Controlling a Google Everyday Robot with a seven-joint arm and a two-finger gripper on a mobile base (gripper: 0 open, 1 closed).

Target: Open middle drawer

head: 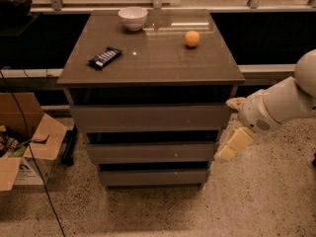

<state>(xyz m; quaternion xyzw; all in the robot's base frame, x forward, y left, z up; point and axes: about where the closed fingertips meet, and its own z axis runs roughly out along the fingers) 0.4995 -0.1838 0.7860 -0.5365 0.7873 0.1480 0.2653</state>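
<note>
**Tool at the table's right edge, middle drawer not yet gripped**

The cream two-finger tool [224, 129] hangs right of centre in the frame, just beside the right edge of the grey-brown three-drawer table [158, 58]. Its fingers are spread. One tip is level with the top drawer [148, 116], and the other points down toward the right end of the middle drawer [153, 152]. Nothing is held between them. The white robot arm [286, 102] runs off toward the right edge of the frame.

The middle drawer has a flat grey front with no visible handle. It sits shut at lower centre, with a dark gap above its front.

The step in hand looks like the approach. The next move probably calls for bringing the tool left and lower, hooking a finger into that gap over the drawer's upper lip, then pulling straight out toward the bottom of the frame.

In the upper part of the frame, a white ceramic bowl [133, 18], a round orange fruit [192, 38] and a dark wrapped snack bar [104, 57] lie well apart from the tool.
</note>
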